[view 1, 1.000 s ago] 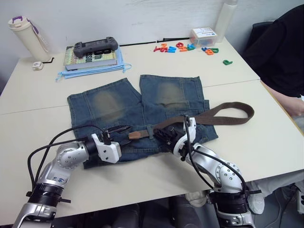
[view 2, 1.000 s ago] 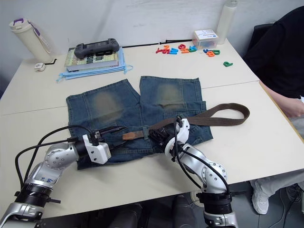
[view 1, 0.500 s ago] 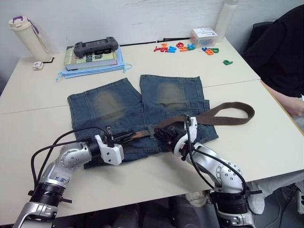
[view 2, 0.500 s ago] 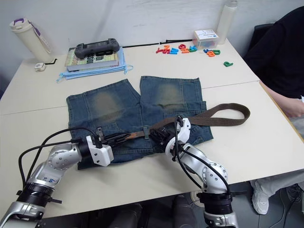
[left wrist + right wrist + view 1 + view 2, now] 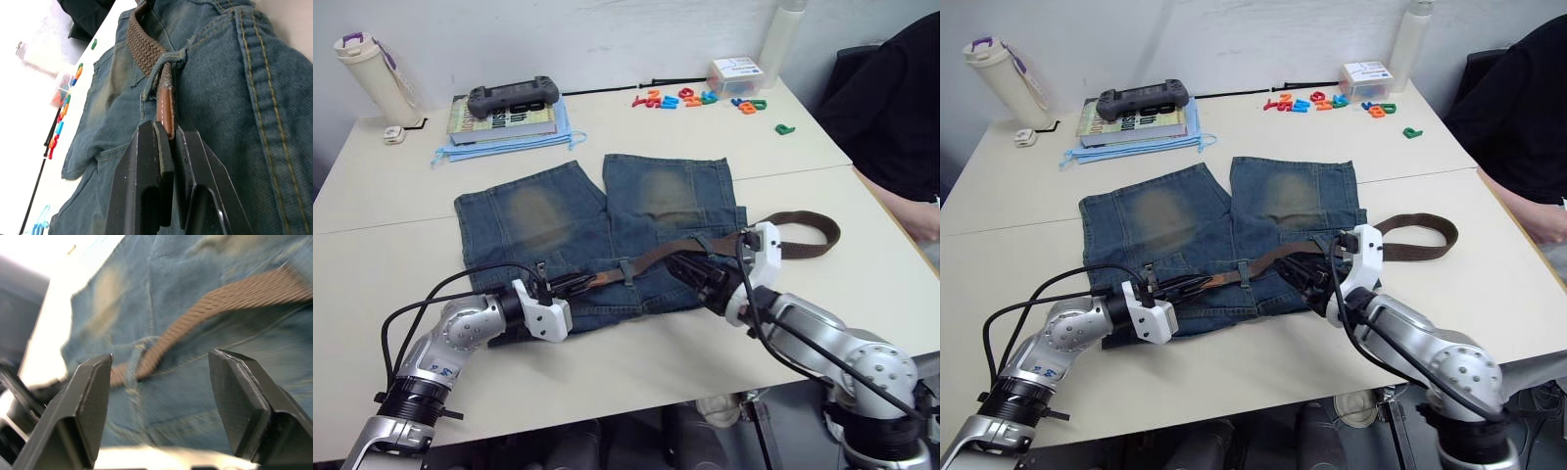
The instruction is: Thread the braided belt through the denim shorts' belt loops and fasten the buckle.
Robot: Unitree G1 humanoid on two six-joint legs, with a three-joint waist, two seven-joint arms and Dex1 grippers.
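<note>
The denim shorts (image 5: 538,211) lie flat on the table, waistband toward me. The braided belt (image 5: 656,257) runs across the waistband and through two of the belt loops (image 5: 625,269), then curls back on itself at the right (image 5: 808,216). My left gripper (image 5: 576,284) is shut on the belt's tan leather end (image 5: 166,105), just past the left belt loop (image 5: 168,61). To the right of the loop, my right gripper (image 5: 700,277) hovers just above the belt, open; the right wrist view shows its fingers (image 5: 88,401) wide apart with nothing between them. The buckle is hidden.
At the back left, a game controller (image 5: 509,96) rests on a book beside a white bottle (image 5: 374,78). Coloured letters (image 5: 695,98) and a small white box (image 5: 736,73) lie at the back right. A person in black (image 5: 891,108) sits at the right edge.
My left gripper has shut on the belt's tan end. My right gripper has let go of the belt, opened wide and drawn back to the right.
</note>
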